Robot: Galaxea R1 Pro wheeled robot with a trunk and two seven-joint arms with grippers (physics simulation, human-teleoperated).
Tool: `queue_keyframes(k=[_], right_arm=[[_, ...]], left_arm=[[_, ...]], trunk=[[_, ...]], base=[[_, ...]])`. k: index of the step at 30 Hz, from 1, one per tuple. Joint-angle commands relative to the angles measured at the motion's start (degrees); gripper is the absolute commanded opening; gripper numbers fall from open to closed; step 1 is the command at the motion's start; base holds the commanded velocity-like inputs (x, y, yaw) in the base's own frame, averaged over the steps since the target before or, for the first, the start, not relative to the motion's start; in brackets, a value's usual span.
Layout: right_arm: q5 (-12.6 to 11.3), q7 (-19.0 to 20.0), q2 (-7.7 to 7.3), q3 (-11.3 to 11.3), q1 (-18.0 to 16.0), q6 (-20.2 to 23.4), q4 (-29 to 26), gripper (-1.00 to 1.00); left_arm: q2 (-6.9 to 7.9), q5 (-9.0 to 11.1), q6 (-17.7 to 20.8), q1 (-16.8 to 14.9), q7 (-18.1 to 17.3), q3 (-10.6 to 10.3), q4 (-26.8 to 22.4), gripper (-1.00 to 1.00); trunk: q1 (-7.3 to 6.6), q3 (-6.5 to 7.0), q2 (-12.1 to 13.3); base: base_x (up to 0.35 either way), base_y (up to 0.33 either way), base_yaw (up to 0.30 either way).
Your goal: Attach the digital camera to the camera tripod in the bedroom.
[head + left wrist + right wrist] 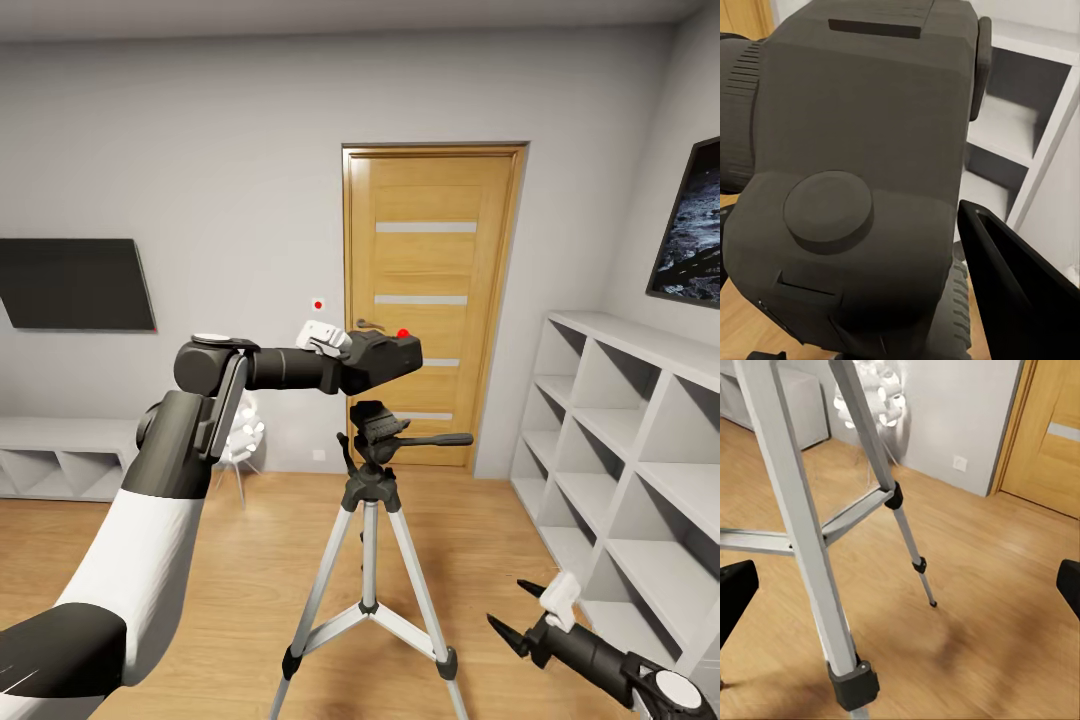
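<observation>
The left gripper [345, 350] is clenched on the camera [385, 357], holding it level in the air just above the tripod [372, 520] head, with a small gap between the camera's underside and the head. The red button [403, 334] sits on the camera's top. In the left wrist view the camera [862, 172] body is very close, a round knob on its face, one black finger [1020, 292] beside it and the shelving [1027, 127] behind.

The tripod stands on the wood floor [250, 560] in front of the door [432, 300], legs spread, its handle [440, 439] pointing toward the shelves [630, 470].

The right gripper [530, 610] hangs low near the tripod's right foot, released, its fingers spread apart. The right wrist view shows two tripod legs [802, 532], the cross brace and the floor [982, 585], with the gripper's black fingertips [733, 592] at either edge.

A dark screen [75, 285] hangs on the left wall, a low white cabinet [60, 455] beneath it
</observation>
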Motion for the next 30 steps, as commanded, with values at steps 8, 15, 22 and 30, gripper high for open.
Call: queue_keyframes(k=[8, 15, 22, 30], right_arm=[[0.4, -2.65, 4.78, 1.84, -1.78, 1.54, 0.48, 1.0], [0.58, -5.35, 5.68, 4.01, -2.08, 1.59, 1.1, 1.0], [0.6, -7.16, 6.54, 5.42, -4.14, 2.75, 3.29, 1.0], [0.68, -11.56, 8.37, 8.87, -10.38, 2.99, 13.41, 1.0]], left_arm=[[-0.07, -0.51, 0.25, -0.03, -0.7, 0.06, -0.07, -1.0], [-0.1, -0.51, 0.25, -0.03, -0.73, 0.06, -0.35, -1.0], [-0.16, -0.51, 0.25, -0.03, -0.74, 0.01, -0.53, -1.0], [-0.17, -0.51, 0.25, -0.03, -0.75, -0.02, -0.56, -1.0]], trunk=[[0.02, -0.03, -0.05], [0.02, -0.03, -0.05], [0.02, -0.03, -0.05], [0.02, -0.03, -0.05]], base=[[0.0, 0.0, 0.0], [0.0, 0.0, 0.0], [0.0, 0.0, 0.0], [0.0, 0.0, 0.0]])
